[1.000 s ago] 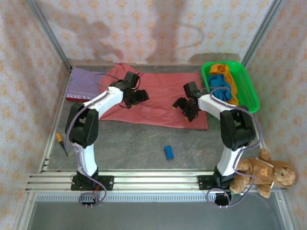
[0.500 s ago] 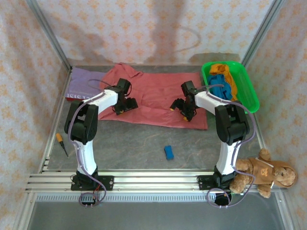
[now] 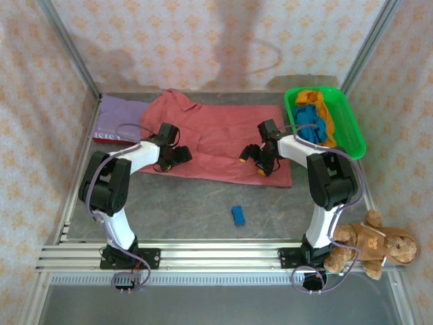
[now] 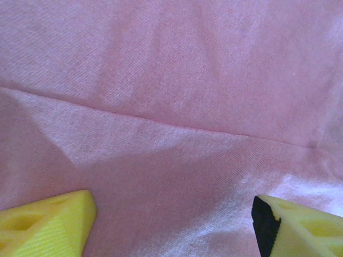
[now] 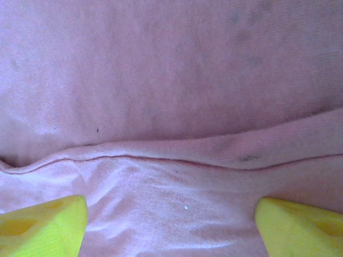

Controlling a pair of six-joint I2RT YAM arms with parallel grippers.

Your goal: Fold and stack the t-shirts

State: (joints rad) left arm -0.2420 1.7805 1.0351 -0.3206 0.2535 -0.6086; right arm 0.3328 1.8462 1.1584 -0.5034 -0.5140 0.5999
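The big pink shirt (image 3: 223,132) lies spread on the grey table (image 3: 189,203), across the middle and a little toward the back, with its collar end pointing to the back left. Both arms reach down to its near edge. The left gripper (image 3: 177,156) is low over the left part of the shirt, near the hem, and the right gripper (image 3: 254,158) is low over the right part, close to the near right corner. In the left wrist view the left gripper (image 4: 171,217) has its two yellow fingers (image 4: 48,222) far apart, with nothing between them, only pink cloth below, and a thin crease runs across this cloth. In the right wrist view the right gripper (image 5: 171,219) is also wide open, its fingers (image 5: 37,225) at the two sides, and a folded edge of the shirt runs from side to side just beyond them. I cannot tell if the fingertips touch the cloth. At the back left corner a lilac shirt (image 3: 118,114) lies flat, touching the pink one, and a dark red strip (image 3: 107,137) shows at its near edge. At the back right stands a green bin (image 3: 353,132) with a blue shirt (image 3: 311,122) and an orange shirt (image 3: 312,99) crumpled inside. A small blue block (image 3: 238,215) lies on the bare table nearer to me, and a teddy bear (image 3: 372,244) sits beside the base of the right arm.
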